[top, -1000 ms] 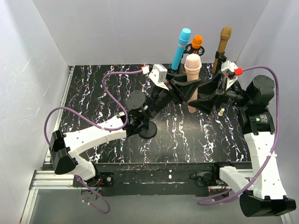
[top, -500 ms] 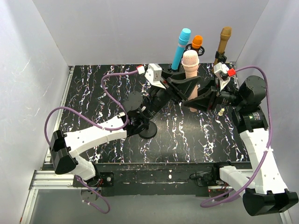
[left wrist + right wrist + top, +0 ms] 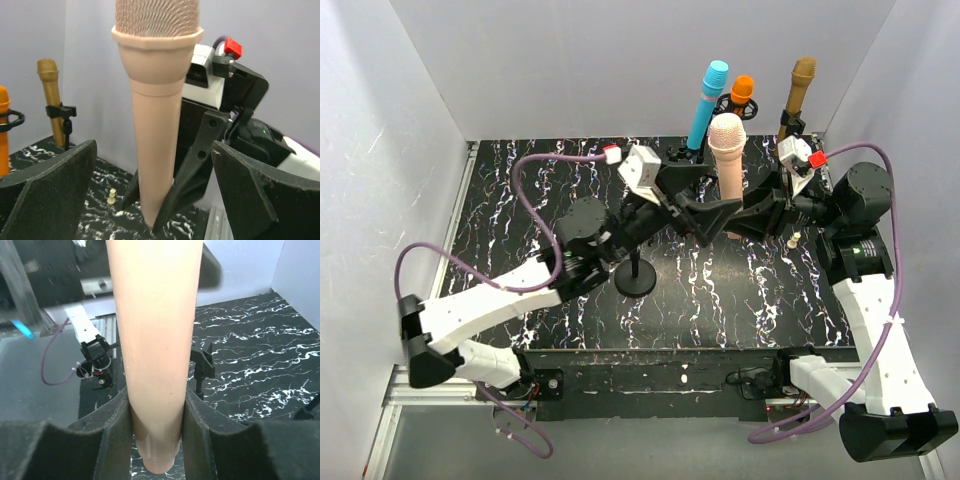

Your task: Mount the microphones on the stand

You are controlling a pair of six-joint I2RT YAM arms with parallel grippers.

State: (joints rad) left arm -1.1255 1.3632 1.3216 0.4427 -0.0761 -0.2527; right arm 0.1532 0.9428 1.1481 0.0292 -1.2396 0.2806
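Pink-beige microphone (image 3: 728,160) stands upright above mid-surface, gripped low by our right claw (image 3: 156,432) while our left claw (image 3: 152,197) gapes wide around it; the bare stand (image 3: 637,278) lies at eight o'clock.

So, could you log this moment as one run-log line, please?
left gripper: open around pink microphone | right gripper: shut on pink microphone | blue microphone, orange microphone, gold microphone: mounted at back
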